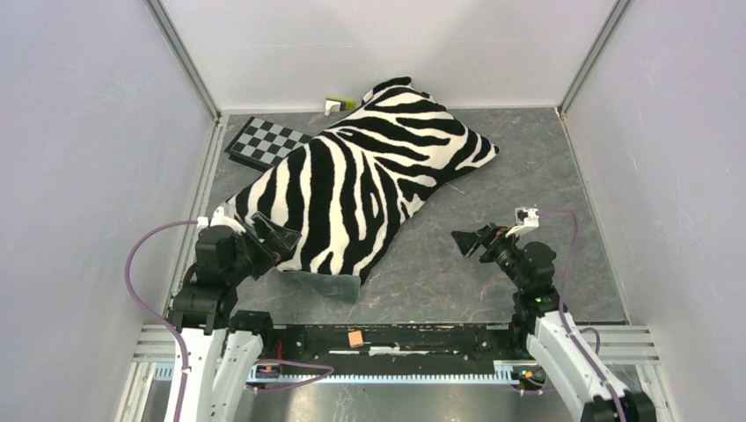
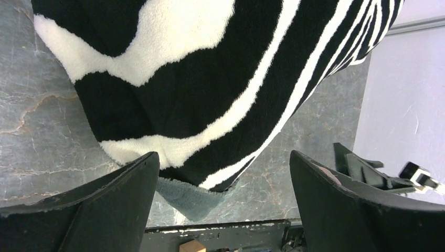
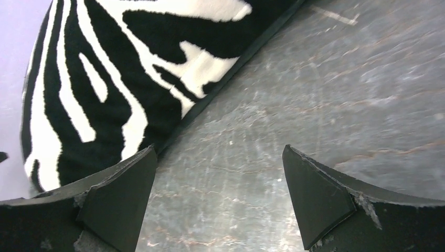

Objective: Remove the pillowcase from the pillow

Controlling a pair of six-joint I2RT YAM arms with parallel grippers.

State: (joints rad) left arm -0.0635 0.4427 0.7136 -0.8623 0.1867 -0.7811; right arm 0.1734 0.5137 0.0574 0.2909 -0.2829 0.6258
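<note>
The zebra-striped pillowcase (image 1: pixel 361 176) lies diagonally across the grey table, stuffed full; the white pillow is hidden inside it. A grey inner flap (image 1: pixel 324 284) sticks out at its near end and shows in the left wrist view (image 2: pixel 181 195). My left gripper (image 1: pixel 280 237) is open at the pillowcase's near left corner (image 2: pixel 173 94), with nothing between its fingers. My right gripper (image 1: pixel 464 242) is open and empty above bare table, to the right of the pillowcase (image 3: pixel 105 89).
A black-and-white checkerboard (image 1: pixel 264 141) lies at the back left, partly under the pillowcase. A small yellow and white object (image 1: pixel 339 105) sits at the back wall. White walls close in the table on three sides. A small orange block (image 1: pixel 355 338) sits on the front rail.
</note>
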